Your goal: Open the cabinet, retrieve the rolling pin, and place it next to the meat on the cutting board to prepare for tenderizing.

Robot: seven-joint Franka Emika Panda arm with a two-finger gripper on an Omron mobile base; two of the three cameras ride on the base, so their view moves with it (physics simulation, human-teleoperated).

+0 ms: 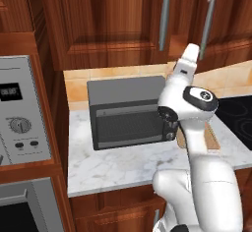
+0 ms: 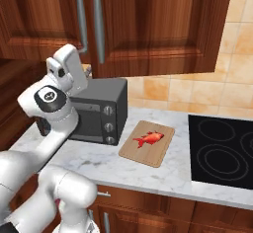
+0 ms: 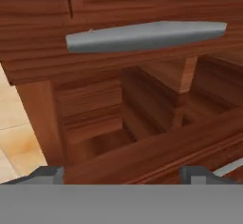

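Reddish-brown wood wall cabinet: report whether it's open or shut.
Partly open. The right raised-panel door of the cabinet stands ajar, the left one is shut, silver bar handles side by side.

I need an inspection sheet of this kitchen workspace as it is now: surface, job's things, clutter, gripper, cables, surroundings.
Surface: white marble counter, bare in front of the appliances.
Job's things: right cabinet door stands ajar, left one shut, silver bar handles side by side; cutting board lies flat between the toaster oven and the cooktop; meat lies on the board; rolling pin nothing seen.
Clutter: nothing seen.
Gripper: gripper open, empty, raised close to a cabinet handle, not touching it.
Cables: nothing seen.
Surroundings: grey toaster oven, black cooktop, tan tiled wall, built-in oven panel at left.
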